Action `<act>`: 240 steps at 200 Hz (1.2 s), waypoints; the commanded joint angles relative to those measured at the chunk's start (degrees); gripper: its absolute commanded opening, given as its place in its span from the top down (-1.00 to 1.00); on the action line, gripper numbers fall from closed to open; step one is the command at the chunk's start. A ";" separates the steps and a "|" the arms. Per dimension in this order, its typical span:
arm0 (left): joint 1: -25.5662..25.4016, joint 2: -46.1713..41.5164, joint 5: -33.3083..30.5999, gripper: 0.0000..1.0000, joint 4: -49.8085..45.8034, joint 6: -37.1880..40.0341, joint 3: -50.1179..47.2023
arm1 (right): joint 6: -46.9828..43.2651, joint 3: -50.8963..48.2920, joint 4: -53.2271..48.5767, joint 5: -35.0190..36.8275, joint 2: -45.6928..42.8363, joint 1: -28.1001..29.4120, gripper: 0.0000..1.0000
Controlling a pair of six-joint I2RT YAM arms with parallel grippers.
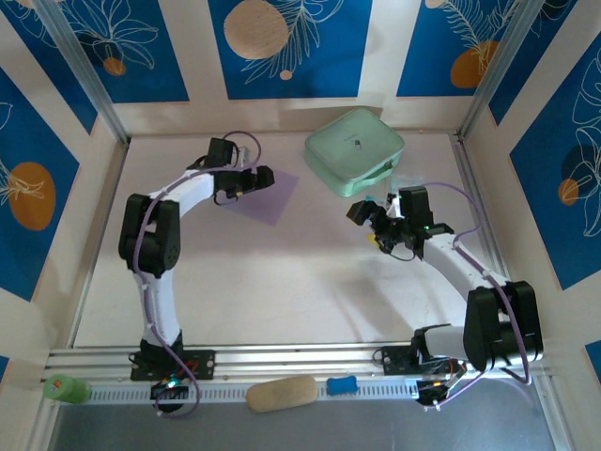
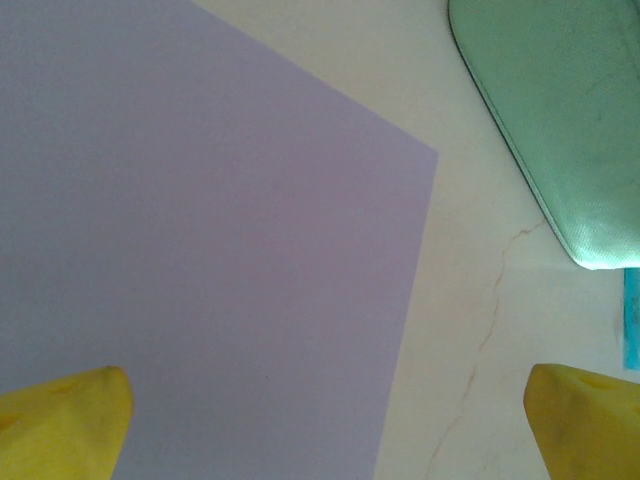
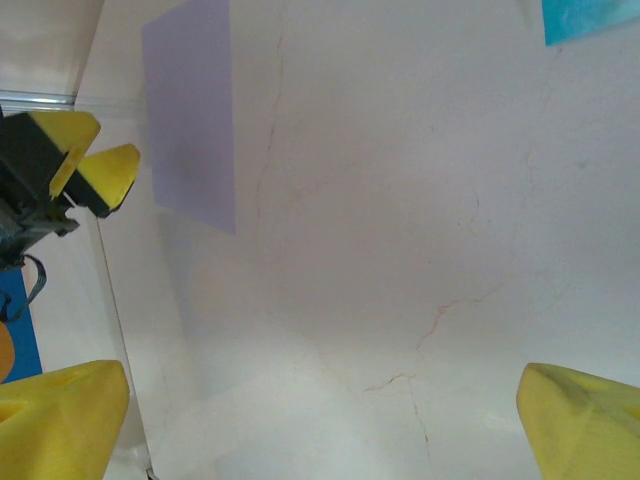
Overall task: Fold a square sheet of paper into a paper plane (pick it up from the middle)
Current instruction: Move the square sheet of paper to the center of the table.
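Note:
The square sheet of paper (image 1: 272, 199) is lavender and lies flat on the pale table, left of centre towards the back. My left gripper (image 1: 259, 178) hovers open over the sheet's far-left part. In the left wrist view the sheet (image 2: 200, 250) spreads beneath the gripper (image 2: 330, 430), and its yellow fingertips (image 2: 70, 420) stand wide apart with nothing between them. My right gripper (image 1: 368, 225) is open over bare table right of centre, away from the sheet (image 3: 190, 120); the right gripper (image 3: 320, 420) holds nothing. No paper plane is in view.
A mint-green case (image 1: 354, 150) sits at the back, right of the sheet, and its corner (image 2: 560, 110) is close to the left gripper. A blue packet (image 3: 590, 20) lies by the case. On the front rail rest a green cylinder (image 1: 66, 387), a tan oblong (image 1: 282, 393) and a blue piece (image 1: 342, 384).

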 commanded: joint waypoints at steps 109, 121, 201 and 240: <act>-4.53 4.85 -1.86 -1.00 -5.13 -5.04 -3.71 | 1.35 0.99 -2.60 -1.63 1.01 0.35 -0.98; -5.43 3.58 -3.07 -1.00 -4.01 -6.72 -6.49 | 1.46 0.83 -3.11 -1.70 0.63 0.28 -0.98; -16.94 -12.47 -12.64 -1.00 13.90 -25.68 -32.77 | 2.24 0.04 -5.67 -0.64 -2.80 0.41 -0.98; -22.08 -19.77 -16.91 -1.00 14.76 -20.42 -34.96 | 2.73 -0.05 -5.61 1.70 -6.00 1.23 -0.99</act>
